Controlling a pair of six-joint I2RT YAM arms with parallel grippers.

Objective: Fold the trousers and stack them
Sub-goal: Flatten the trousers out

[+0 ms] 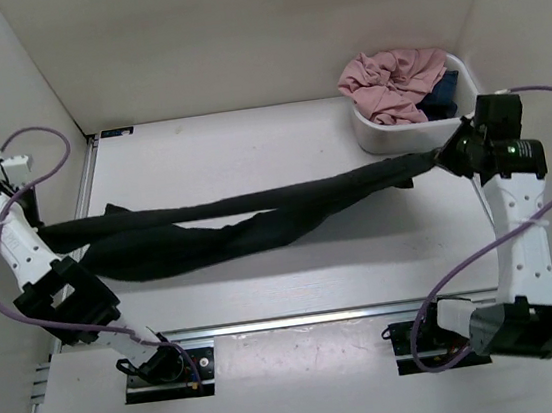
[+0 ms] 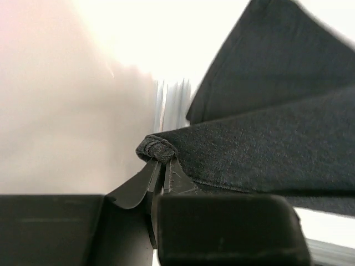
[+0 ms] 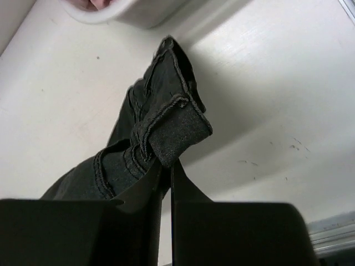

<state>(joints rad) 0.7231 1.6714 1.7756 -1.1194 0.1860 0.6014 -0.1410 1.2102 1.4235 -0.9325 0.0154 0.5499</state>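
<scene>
I'm looking down on a white table (image 1: 249, 149), boxed in by plain pale panels on the left, back and right. The top is matte and mostly clean. From the right wrist view I can pick out a few small dark specks and scuffs on it. A metal rail (image 1: 300, 319) runs across the near edge, and both arm bases sit on black plates along it. Purple cables (image 1: 41, 135) loop off each arm.

The trousers (image 1: 228, 222) are stretched across the table from the left wall almost to the white tub (image 1: 373, 136) at the far right corner. The two black legs cross over each other around the middle. The left gripper (image 2: 161, 166) is right by the left panel, jaws pinched together on a rolled edge of the black cloth, which fans out to the right of the fingers. The right gripper (image 3: 166, 166) is just in front of the tub, jaws squeezed on a stitched, folded end of the trousers. That end stands up off the table and throws a shadow on it.

In the tub, a crumpled pink garment (image 1: 392, 81) is heaped over the rim, with a dark blue garment (image 1: 444, 95) tucked beside it on the right.
</scene>
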